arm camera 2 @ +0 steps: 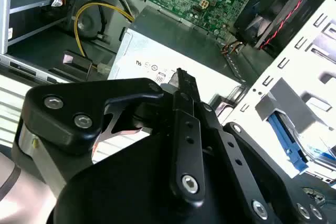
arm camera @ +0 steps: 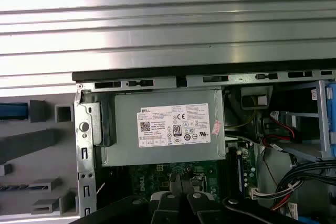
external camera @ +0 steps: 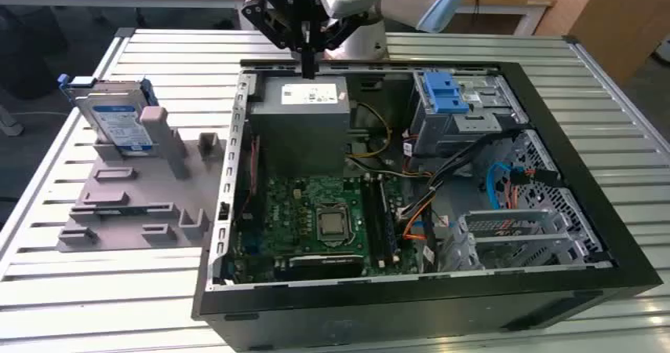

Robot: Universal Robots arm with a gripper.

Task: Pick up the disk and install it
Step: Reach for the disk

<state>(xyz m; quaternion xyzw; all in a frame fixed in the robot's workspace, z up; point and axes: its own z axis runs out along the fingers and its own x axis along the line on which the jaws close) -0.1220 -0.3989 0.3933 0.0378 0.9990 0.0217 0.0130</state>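
Your gripper [external camera: 311,69] hangs upper centre in the exterior view, fingers together and empty, over the power supply [external camera: 301,106]. The disk [external camera: 118,121] stands in the grey fixture [external camera: 125,208], upper left.

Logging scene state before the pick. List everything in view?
disk: one, silver with a blue-and-white label and blue frame, standing upright in the fixture, on the exterior view's left of the case
fixture: one, grey, on the table beside the case
computer case: one, black, open, centre of the table
power supply: one, grey with a white sticker, inside the case at its far end
motherboard: one, green, inside the case, nearer than the power supply
drive bracket: one, blue, far corner of the case on the exterior view's right
cables: several, blue, orange and black, inside the case
table: one, slatted metal
gripper: one, black, shut, empty, over the power supply's far edge
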